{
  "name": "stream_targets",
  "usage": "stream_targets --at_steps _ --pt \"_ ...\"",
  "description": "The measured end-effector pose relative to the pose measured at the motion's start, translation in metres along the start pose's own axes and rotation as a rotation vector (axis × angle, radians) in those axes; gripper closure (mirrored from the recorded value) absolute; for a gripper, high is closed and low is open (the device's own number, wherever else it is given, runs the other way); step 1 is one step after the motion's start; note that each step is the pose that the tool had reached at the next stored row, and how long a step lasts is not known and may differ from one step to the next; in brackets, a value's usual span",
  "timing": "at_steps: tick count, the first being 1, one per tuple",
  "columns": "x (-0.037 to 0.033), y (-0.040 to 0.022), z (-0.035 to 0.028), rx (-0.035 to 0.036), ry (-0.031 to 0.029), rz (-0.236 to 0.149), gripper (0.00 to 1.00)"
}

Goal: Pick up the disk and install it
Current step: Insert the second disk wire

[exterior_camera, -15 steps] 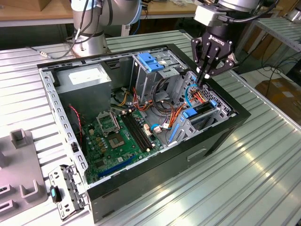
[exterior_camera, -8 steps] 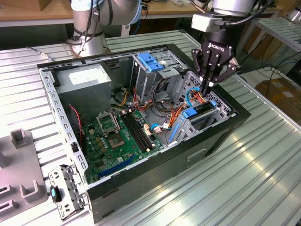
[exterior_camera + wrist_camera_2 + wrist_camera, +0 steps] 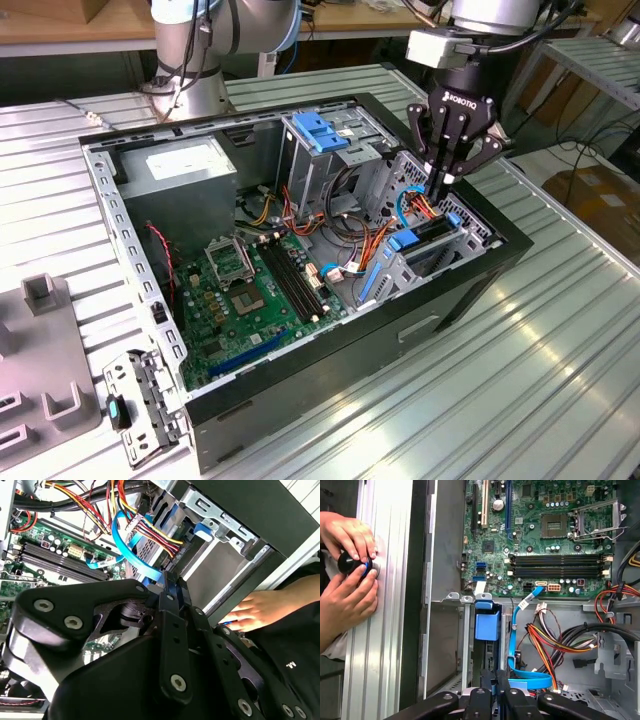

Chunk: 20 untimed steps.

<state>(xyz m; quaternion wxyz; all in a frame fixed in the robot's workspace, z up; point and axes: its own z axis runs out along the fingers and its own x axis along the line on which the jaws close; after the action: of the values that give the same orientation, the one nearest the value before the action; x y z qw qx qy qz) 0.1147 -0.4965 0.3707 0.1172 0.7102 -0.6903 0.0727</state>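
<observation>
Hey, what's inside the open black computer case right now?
A green motherboard, grey metal power-supply box, coloured cables and blue plastic bracket in the black computer case. The claw reaches into the drive bay; the bay's contents beneath it are partly visible.

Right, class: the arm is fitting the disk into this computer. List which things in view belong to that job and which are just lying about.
Belongs to the job:
gripper
disk, at the drive cage under the gripper
computer case

Just lying about:
bare blue bracket
power-supply box
motherboard
grey fixture on the table
person's hands
</observation>
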Motion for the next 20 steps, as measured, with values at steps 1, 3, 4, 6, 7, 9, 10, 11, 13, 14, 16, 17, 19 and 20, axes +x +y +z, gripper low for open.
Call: stream_targets --at_steps 1,3,4,6,7,9,10,11,13,14,16,17,19,20 --pt "0.0000 0.0000 0.0000 0.0000 -0.0009 0.000 0.84" --pt "0.0001 0.0000 -0.0001 0.0002 -0.0055 0.000 0.84" --pt "0.0001 0.0000 0.0000 0.0004 -0.0106 -0.001 0.84" --pt "0.0001 0.0000 0.0001 0.0013 -0.0351 -0.002 0.84" --pt "0.0003 0.0000 0.0001 0.0019 -0.0528 -0.003 0.84" --pt "0.0006 0.0000 0.0001 0.0033 -0.0908 -0.005 0.84" --pt "0.0007 0.0001 0.0002 0.0040 -0.1100 -0.006 0.84" --pt "0.0011 0.0001 0.0003 0.0052 -0.1435 -0.008 0.84" --pt "0.0016 0.0002 0.0004 0.0070 -0.1920 -0.011 0.84" --pt "0.0018 0.0002 0.0005 0.0077 -0.2116 -0.012 0.84" --pt "0.0018 0.0003 0.0006 0.0079 -0.2172 -0.013 0.84" --pt "0.0018 0.0010 0.0008 0.0079 -0.2175 -0.013 0.84" --pt "0.0018 0.0018 0.0008 0.0079 -0.2174 -0.013 0.84" --pt "0.0018 0.0023 0.0008 0.0079 -0.2174 -0.013 0.84"
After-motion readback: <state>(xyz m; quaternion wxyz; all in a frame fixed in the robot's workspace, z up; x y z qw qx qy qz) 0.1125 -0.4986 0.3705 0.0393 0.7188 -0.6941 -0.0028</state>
